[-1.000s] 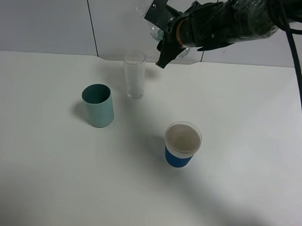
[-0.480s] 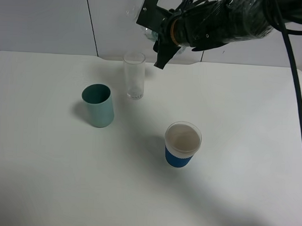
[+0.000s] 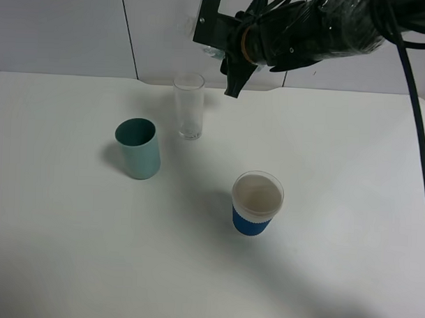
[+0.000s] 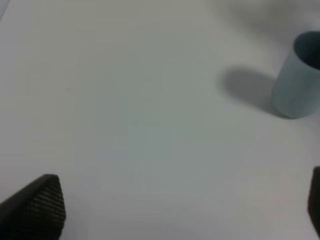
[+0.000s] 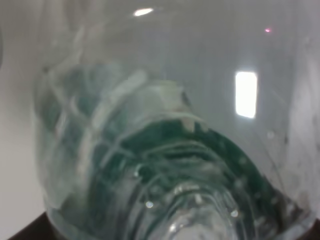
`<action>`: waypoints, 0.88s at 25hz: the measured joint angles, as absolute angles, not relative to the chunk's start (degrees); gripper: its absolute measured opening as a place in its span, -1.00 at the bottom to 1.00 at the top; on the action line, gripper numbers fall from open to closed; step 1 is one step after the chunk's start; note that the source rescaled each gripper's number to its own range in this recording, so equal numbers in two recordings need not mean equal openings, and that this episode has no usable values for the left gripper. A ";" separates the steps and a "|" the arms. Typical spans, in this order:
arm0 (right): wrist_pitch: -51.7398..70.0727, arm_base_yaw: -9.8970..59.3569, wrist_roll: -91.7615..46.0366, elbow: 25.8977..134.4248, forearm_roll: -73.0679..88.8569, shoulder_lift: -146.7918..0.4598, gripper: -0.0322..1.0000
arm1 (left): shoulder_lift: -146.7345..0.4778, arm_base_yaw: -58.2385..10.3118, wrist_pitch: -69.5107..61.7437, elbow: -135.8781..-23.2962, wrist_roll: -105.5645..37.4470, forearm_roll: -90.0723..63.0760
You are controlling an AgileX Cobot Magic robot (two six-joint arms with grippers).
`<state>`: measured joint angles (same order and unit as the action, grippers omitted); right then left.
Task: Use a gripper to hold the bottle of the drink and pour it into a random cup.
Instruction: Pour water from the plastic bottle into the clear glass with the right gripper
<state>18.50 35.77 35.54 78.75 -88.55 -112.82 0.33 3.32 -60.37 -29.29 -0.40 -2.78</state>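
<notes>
One bottle, clamped in my right claw, aloft just right of the cup. I log teal tumbler left of the cup, paper beaker nearer, on desk.

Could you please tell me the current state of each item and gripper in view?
right gripper: shut on the bottle.
bottle: held in the air, off the table.
left gripper: open, empty.
glass tumbler: upright, no liquid visible.
teal cup: upright.
paper cup: upright, looks empty.
</notes>
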 joint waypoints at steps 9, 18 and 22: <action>19.91 35.77 31.21 79.01 -89.43 -112.82 -0.94 | 0.33 3.32 -60.37 -29.29 -0.40 -2.78; 21.15 35.77 28.60 79.01 -89.86 -112.82 -0.94 | 0.33 3.32 -60.37 -29.29 -0.40 -2.78; 21.88 35.77 27.32 79.01 -89.86 -112.82 -0.94 | 0.33 3.32 -60.37 -29.29 -0.40 -2.78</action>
<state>21.88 35.77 27.32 79.01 -89.86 -112.82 0.33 3.32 -60.37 -29.29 -0.40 -2.78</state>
